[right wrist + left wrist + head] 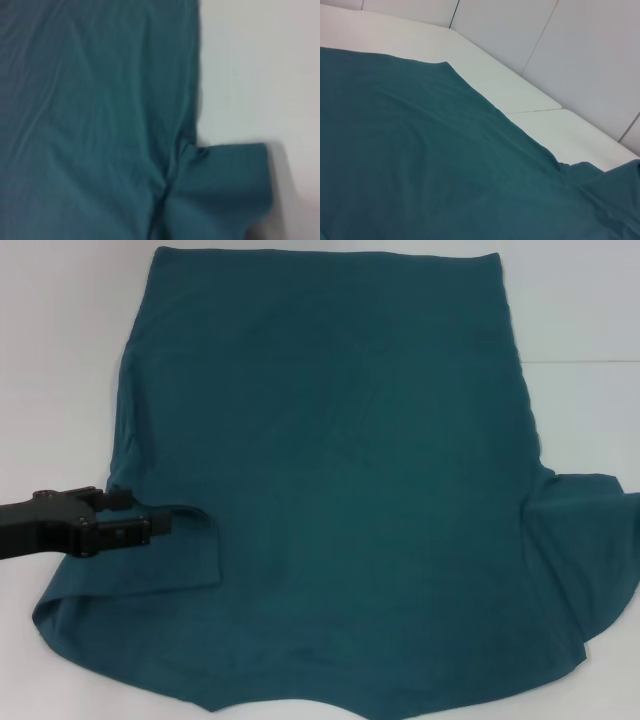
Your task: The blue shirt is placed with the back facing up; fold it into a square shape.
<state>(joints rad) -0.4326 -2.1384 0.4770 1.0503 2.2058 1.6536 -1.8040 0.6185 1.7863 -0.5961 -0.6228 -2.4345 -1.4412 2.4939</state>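
Evidently we are folding the left sleeve inward: at the lower left of the head view, our left claw is clenching the sleeve edge of the blue shirt, which is lying spread across the white desk. Next, we judge, comes releasing. Only the right wrist view is showing the far sleeve closely; the right claw is appearing nowhere.

A plain white, matte counter fills the head view out to every edge, crossed by a thin seam running off toward 3 o'clock, while the left wrist view shows pale grey wall panels with dark vertical joints rising behind its far edge.
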